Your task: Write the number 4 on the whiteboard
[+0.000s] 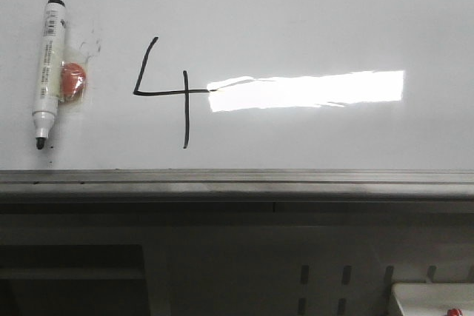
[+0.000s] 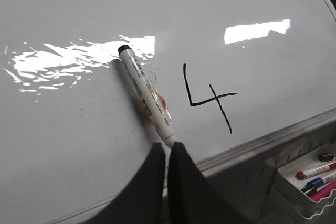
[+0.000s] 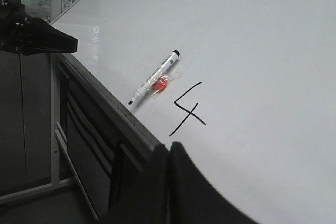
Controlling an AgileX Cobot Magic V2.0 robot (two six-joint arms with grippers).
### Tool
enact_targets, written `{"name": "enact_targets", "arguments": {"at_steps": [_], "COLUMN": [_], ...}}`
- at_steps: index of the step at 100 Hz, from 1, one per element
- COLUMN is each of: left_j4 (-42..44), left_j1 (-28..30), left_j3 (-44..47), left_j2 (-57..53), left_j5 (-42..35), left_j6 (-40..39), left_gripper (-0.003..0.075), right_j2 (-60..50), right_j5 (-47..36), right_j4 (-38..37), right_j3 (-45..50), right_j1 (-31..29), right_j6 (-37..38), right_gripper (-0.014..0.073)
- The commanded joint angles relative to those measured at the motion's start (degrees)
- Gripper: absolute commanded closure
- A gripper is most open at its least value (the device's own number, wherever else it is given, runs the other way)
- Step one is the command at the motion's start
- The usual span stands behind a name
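Nearest the camera in the front view runs the grey metal bottom rail (image 1: 237, 181) of the large glossy white whiteboard (image 1: 296, 12), with a dark slotted rack below it. Going left to right along the board: a white-barrelled marker with a black cap end and bare black tip (image 1: 47, 72) hangs tip-down against the surface, seemingly held there by an orange round magnet under clear tape (image 1: 72, 81); just beside it stands the thin black hand-drawn number 4 (image 1: 169, 92), complete with slanted stroke, bar and stem; the bar runs into a bright rectangular light glare (image 1: 307, 90).

In its wrist view the left end effector (image 2: 167, 150) has its dark fingers pressed together, holding nothing, well away from the marker. The right end effector (image 3: 169, 153) is likewise closed and empty, apart from the board.

The writing looks done. The marker is probably light, stiff and smooth; its mid-barrel seems the surest place to take hold. Fresh ink would likely smear if brushed
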Motion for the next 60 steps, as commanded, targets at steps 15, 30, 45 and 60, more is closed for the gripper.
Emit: {"name": "enact_targets", "arguments": {"at_steps": [15,30,45,60], "left_j4": [0.4,0.47,-1.63,-2.21], "left_j1": [8.03,18.69,27.13,29.84], "left_j3": [-1.54,0.66,4.95,9.89], "left_j2": [0.63,0.53,-1.32,-3.78], "left_j5": [-3.12,-3.59,-3.76,-3.75], "left_j6": [0.27,7.25,7.39,7.39], "left_gripper": [0.0741,0.0741,0.0741,0.0741], "right_j2": [-0.39,-0.39,-0.39,-0.39], "right_j5": [-4.61,-4.61,-4.61,-4.61], "right_j4": [-0.7,-0.7,-0.7,-0.7], "right_j3": [-1.49,-1.49,-1.49,-1.49], "right_j1": [-0.27,-0.27,-0.27,-0.27], "right_j6": [0.05,0.05,0.05,0.05], "right_gripper": [0.0648,0.0648,0.0648,0.0648]}}
